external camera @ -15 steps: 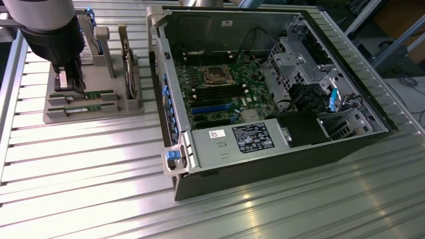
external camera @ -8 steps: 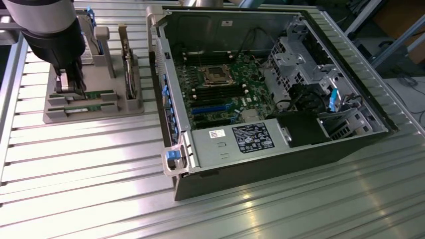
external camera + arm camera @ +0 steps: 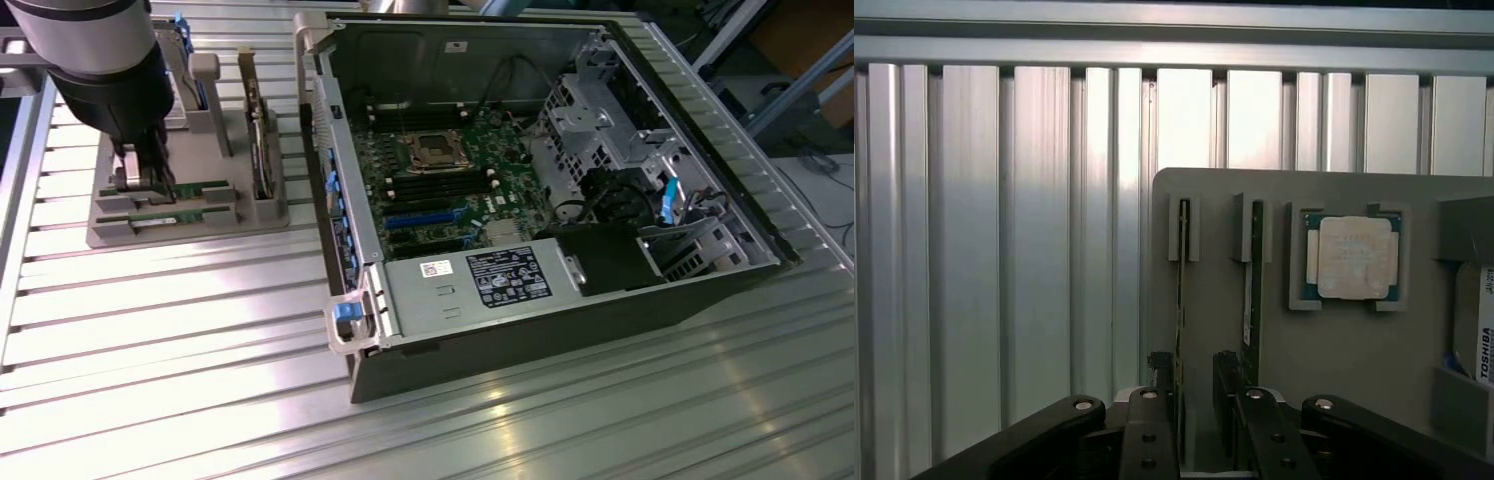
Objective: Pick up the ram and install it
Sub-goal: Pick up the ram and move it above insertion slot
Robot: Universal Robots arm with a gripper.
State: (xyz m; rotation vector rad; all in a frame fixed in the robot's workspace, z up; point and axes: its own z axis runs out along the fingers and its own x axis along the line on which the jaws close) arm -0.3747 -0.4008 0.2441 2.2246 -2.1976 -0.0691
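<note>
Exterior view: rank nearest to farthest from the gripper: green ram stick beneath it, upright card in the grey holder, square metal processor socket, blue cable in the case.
1. Green ram stick, in the grey holder, right under the gripper.
2. Upright card, same holder, toward the exterior view's right.
3. Square metal processor socket, inside the case.
4. Blue cable, case's far right side.
</note>
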